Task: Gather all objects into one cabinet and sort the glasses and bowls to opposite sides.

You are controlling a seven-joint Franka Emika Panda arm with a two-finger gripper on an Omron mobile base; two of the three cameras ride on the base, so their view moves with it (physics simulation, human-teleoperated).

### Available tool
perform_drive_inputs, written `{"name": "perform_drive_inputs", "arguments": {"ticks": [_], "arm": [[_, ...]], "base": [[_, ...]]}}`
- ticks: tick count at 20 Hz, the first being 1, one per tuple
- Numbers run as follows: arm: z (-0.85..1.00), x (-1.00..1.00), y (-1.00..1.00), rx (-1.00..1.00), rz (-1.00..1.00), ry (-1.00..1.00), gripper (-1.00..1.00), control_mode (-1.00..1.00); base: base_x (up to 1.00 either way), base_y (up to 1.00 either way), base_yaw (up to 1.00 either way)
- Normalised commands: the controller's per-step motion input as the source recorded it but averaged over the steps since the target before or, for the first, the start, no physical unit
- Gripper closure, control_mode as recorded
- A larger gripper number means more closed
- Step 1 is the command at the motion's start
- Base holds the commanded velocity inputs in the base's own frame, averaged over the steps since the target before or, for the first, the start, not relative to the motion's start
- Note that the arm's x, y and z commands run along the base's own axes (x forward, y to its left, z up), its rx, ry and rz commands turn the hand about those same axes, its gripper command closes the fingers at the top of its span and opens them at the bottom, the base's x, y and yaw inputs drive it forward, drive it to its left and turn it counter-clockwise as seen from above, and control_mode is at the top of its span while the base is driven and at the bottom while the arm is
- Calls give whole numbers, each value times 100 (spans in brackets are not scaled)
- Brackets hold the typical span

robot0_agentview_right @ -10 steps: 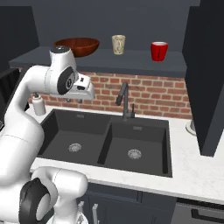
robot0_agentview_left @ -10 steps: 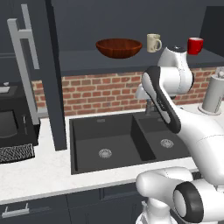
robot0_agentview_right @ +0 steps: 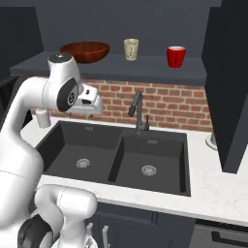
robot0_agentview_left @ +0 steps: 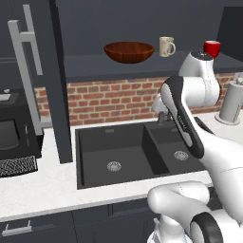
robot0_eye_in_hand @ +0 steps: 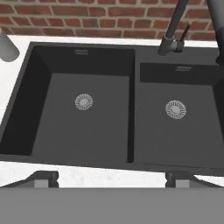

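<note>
Black double sink (robot0_eye_in_hand: pixel 113 113) and faucet (robot0_agentview_right: pixel 138 114) lie below the shelf (robot0_agentview_right: pixel 116 68).

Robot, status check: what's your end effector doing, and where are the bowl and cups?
End effector open, empty, over the sink. Bowl, cream mug and red cup on cabinet shelf. Faucet rises below the shelf.

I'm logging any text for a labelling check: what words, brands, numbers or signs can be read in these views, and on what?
None can be read.
Cream mug on the cabinet shelf: a faint print, too blurred to read.
Red cup, wooden bowl, sink and faucet: no lettering visible.
</note>
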Motion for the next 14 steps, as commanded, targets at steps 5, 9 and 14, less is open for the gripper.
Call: {"name": "perform_drive_inputs", "arguments": {"ticks": [5, 9, 14], "arm": [[-31, -70, -17, 0, -10, 7, -100, -100], [-16, -17, 0, 0, -7, 6, -100, 100], [0, 0, 0, 0, 0, 0, -100, 100]], "base": [[0, 0, 0], [-14, 0, -4], [-90, -39, -13]]}}
